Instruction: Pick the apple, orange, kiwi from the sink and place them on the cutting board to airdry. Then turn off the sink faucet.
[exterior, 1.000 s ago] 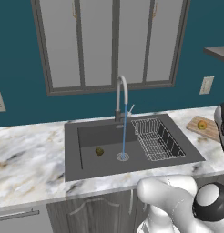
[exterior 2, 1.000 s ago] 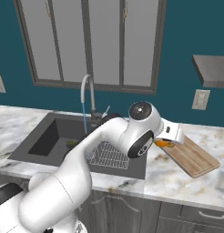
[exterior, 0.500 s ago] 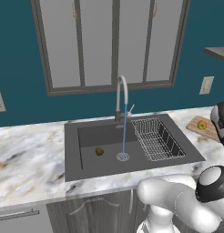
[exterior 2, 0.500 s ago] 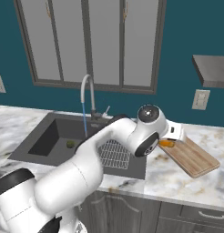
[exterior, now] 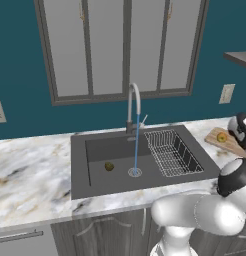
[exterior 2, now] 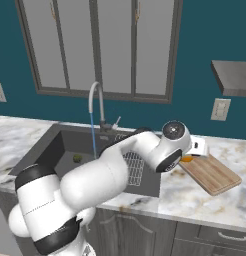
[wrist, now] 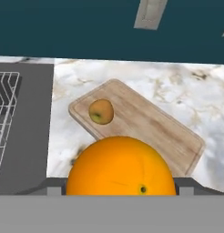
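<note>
Claw (exterior 2: pixel 191 156) hung above the tabletop (exterior 2: pixel 215 200) by the near corner of the cutting board (exterior 2: pixel 211 173), clenched on the orange (wrist: pixel 121 166), which bulged large at the bottom of the hand view and showed as an orange sliver beside the wrist in the right base view. Below and ahead of the fruit lay the board, set at a slant on the marble, its near corner close to the sink (exterior: pixel 95 175) rim and its far end pointing away from the wall. The apple (wrist: pixel 101 111) sat on the board near that sink-side end, close to the edge; the rest of the wood from the middle to the far corner lay bare. Marble ran open around the board on the far and right sides. To the left of the board began the dark basin, with the wire dish rack (exterior: pixel 171 152) at the end nearest the board. Farther out, the kiwi (exterior: pixel 109 166) rested on the basin floor, left of the drain. The sink faucet (exterior: pixel 133 107) stood behind the basin, a thin blue stream falling from its spout to the drain. A wall outlet (exterior 2: pixel 220 109) and a grey shelf (exterior 2: pixel 234 76) hung above the board's side.
</note>
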